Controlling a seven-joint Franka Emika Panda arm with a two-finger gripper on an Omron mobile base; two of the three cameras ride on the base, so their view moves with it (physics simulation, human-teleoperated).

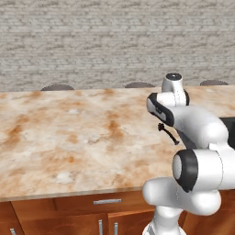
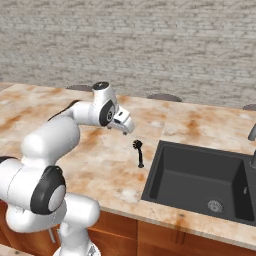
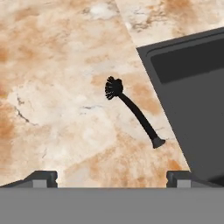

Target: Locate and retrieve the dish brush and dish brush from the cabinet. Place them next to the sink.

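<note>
A white robot arm reaches out over a marbled tan and orange stone tabletop [image 2: 100, 165] in a rendered kitchen, with a pale grey brick wall [image 2: 150, 45] behind it. One small all-black dish brush [image 2: 139, 152] lies flat on the tabletop, just beside the near-left edge of the sink [image 2: 200, 185] but not touching it. The sink is a dark grey rectangular basin set into the stone, with a round drain [image 2: 215, 205] in its floor.

In the hand view the dish brush [image 3: 131, 111] sits near the centre: its round bristly head points away from the sink corner and its thin, slightly curved handle runs toward the basin wall [image 3: 192, 87], ending close to the rim.

The tool [image 2: 126, 126] hangs in the air above the tabletop, up and to the left of the brush as the right base view shows it, well clear of it and holding nothing. Its two dark fingertips [image 3: 43, 177] stand far apart at the bottom corners of the hand view (a wide stance).

In the left base view the brush [image 1: 168, 133] shows as a small dark shape just past the arm's wrist. Below the tabletop edge run reddish-brown drawer fronts [image 1: 92, 206] with silver bar handles [image 1: 107, 201].
</note>
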